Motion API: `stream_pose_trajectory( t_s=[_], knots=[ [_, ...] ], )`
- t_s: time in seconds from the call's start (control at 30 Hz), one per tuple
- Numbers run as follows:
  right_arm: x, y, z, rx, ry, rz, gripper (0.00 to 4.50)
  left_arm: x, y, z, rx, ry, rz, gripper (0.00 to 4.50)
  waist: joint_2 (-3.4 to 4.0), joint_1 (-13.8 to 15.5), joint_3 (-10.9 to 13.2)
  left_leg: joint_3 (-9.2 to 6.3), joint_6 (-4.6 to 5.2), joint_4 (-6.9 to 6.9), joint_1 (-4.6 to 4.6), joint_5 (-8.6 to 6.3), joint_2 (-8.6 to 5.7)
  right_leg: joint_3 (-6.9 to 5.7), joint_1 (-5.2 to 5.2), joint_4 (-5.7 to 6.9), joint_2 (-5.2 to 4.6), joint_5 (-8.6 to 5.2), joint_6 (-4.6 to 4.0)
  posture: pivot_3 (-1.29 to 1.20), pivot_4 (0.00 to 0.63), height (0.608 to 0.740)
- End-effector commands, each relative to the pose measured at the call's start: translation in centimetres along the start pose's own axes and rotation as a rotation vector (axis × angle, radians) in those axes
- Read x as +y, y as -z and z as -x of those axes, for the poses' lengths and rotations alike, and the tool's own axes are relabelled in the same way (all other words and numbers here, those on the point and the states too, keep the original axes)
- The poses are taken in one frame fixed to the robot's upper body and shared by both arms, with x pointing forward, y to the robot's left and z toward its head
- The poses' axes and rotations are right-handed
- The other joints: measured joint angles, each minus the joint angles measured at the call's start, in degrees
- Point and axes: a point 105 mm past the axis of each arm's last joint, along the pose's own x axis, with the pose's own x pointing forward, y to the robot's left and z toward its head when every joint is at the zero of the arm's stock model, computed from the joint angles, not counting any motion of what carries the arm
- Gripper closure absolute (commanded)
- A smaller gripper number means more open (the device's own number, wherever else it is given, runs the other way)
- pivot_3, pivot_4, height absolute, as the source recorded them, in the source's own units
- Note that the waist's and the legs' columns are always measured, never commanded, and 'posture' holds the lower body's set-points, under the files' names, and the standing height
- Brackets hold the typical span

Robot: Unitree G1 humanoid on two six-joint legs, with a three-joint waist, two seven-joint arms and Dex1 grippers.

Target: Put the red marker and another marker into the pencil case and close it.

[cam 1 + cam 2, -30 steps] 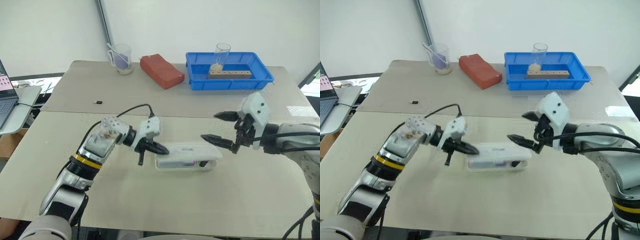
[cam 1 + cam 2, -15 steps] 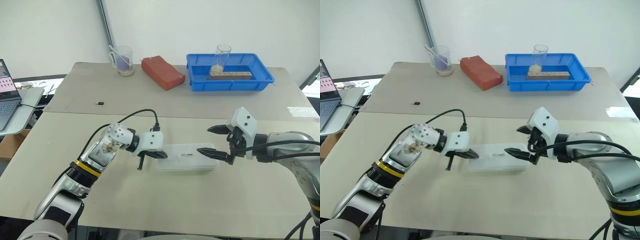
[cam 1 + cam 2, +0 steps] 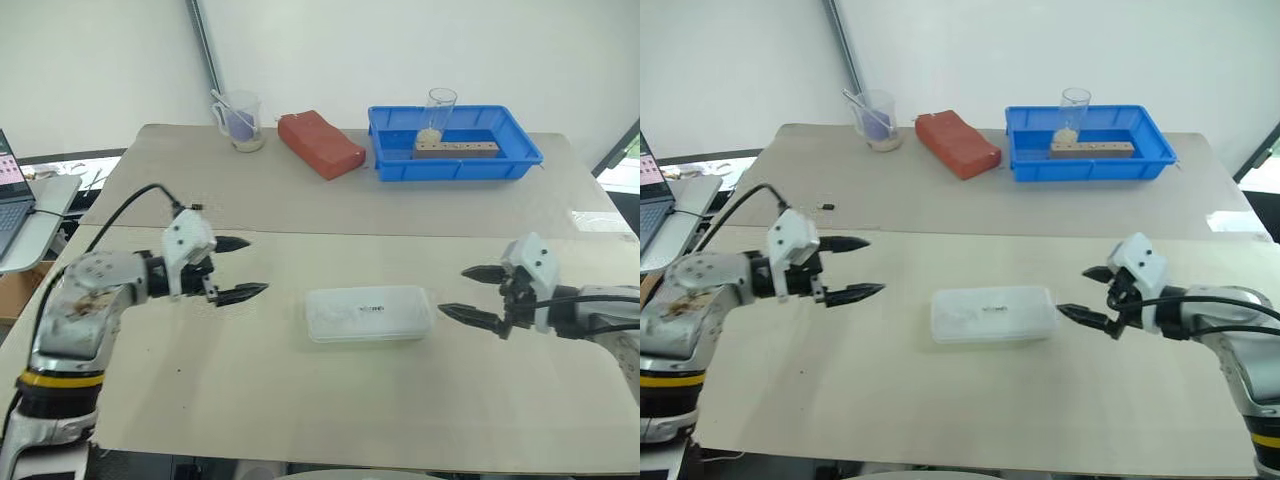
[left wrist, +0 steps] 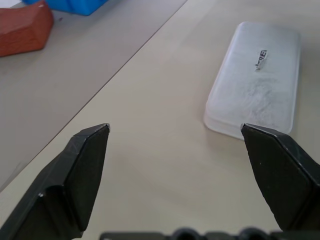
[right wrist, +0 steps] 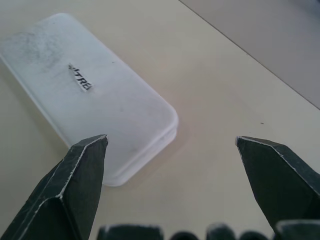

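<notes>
From your head cam, the pencil case (image 3: 369, 313) lies lid-down (shut) mid-table, between both arms. Your left gripper (image 3: 240, 268) hangs well apart from it, jaws spread, empty. Right gripper (image 3: 475, 295) sits near its end, also wide and empty. Both wrist cams show the case lying past the spread fingers.

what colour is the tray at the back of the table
Blue tray; clearest in the left eye view.

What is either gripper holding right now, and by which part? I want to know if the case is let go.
Nothing. The left gripper and right gripper both have open jaws, apart from the closed pencil case.
</notes>
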Motion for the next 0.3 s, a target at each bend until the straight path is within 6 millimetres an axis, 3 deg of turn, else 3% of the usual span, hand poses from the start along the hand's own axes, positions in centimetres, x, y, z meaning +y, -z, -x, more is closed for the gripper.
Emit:
stream_pose_trajectory(
  t_s=[0.03, 0.3],
  knots=[
    [-1.7, -1.4, 1.1, -0.055, 0.089, 0.043, 0.0, 1.3, -1.6, 1.4, -0.026, -0.15, -0.049, 0.01, -0.05, 0.29, 0.03, 0.01, -0.01, 0.0, 0.06, 0.0, -0.01, -0.03, -0.03, -0.04, -0.04, -0.01, 0.0, 0.0, 0.15, 0.74],
    [-3.0, -1.2, 0.5, -0.084, 0.16, -0.003, 0.0, 2.1, -1.0, 1.6, -0.006, -0.248, -0.055, 0.01, -0.06, 0.35, 0.03, 0.09, -0.01, -0.09, 0.1, -0.01, -0.04, 0.05, 0.02, -0.05, -0.1, 0.0, -0.02, 0.0, 0.15, 0.74]
  ],
)
